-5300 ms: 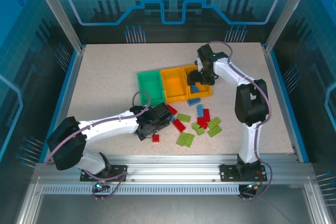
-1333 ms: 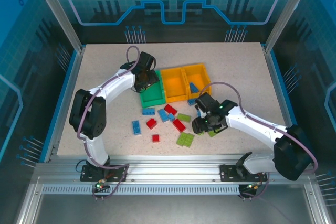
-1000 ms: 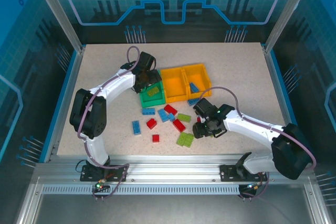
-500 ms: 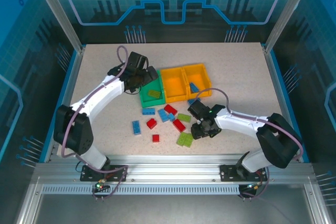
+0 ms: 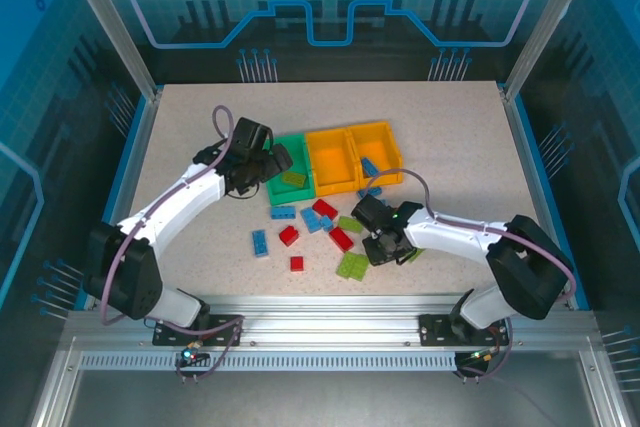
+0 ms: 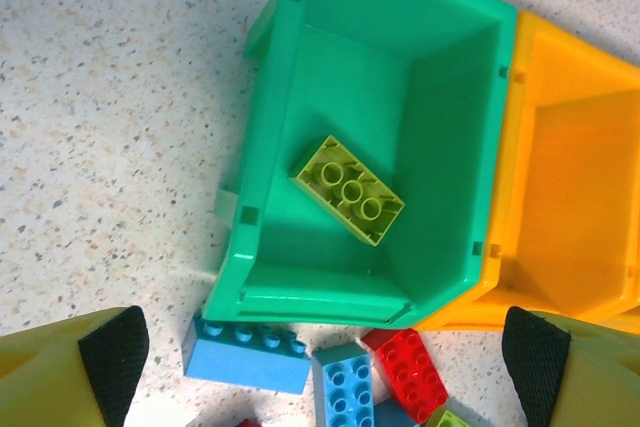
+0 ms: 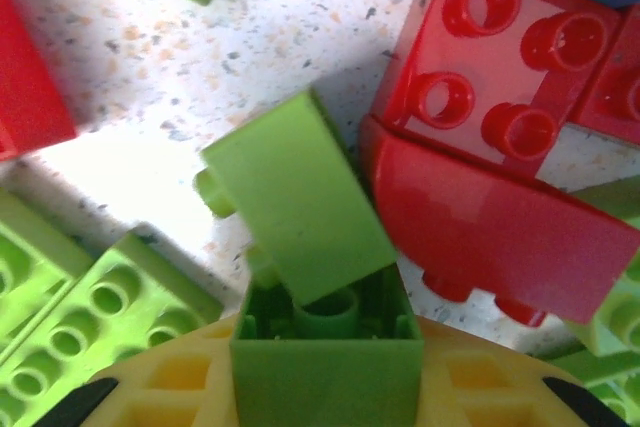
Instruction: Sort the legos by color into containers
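Note:
My left gripper hangs open and holds nothing, just left of and above the green container. One lime lego lies inside it. My right gripper is low over the pile, shut on a lime lego, and a second lime lego leans against that one. Two orange containers stand to the right of the green one; the far one holds a blue lego. Red, blue and lime legos lie loose on the table.
Red legos crowd my right gripper on its right, and flat lime legos sit on its left. A blue lego lies against the green container's near wall. Metal frame posts and blue walls ring the table.
My left gripper has drawn back to the left, away from the green container, leaving the lime lego inside. My right gripper's jaws have closed round a lime lego in the pile.

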